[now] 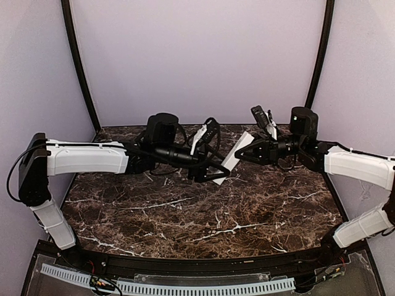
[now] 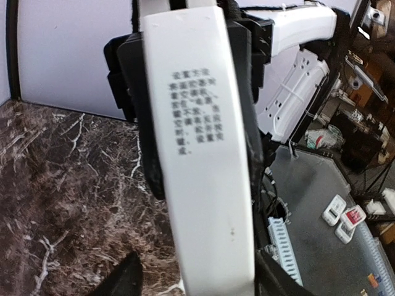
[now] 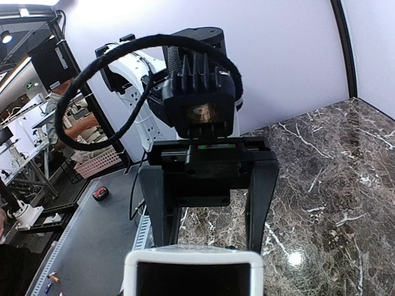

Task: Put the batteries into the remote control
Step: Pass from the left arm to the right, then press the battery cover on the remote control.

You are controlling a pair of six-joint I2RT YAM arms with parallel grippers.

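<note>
The white remote control (image 1: 236, 155) hangs in the air over the back middle of the table, between my two grippers. My right gripper (image 1: 245, 153) is shut on its far end; the black fingers (image 2: 131, 92) clamp both long sides in the left wrist view. The printed back of the remote control (image 2: 203, 154) runs down between the jaws of my left gripper (image 2: 199, 266), which is open, with a gap on its left side. The right wrist view shows the remote control's front end (image 3: 193, 258) with a dark screen, and my left gripper (image 3: 210, 242) straddling it. No batteries show in any view.
The dark marble table (image 1: 185, 216) lies under both arms, with purple walls behind and at the sides. A black cable loop (image 3: 80, 123) arcs off the left arm. A white perforated strip (image 1: 185, 287) runs along the near edge.
</note>
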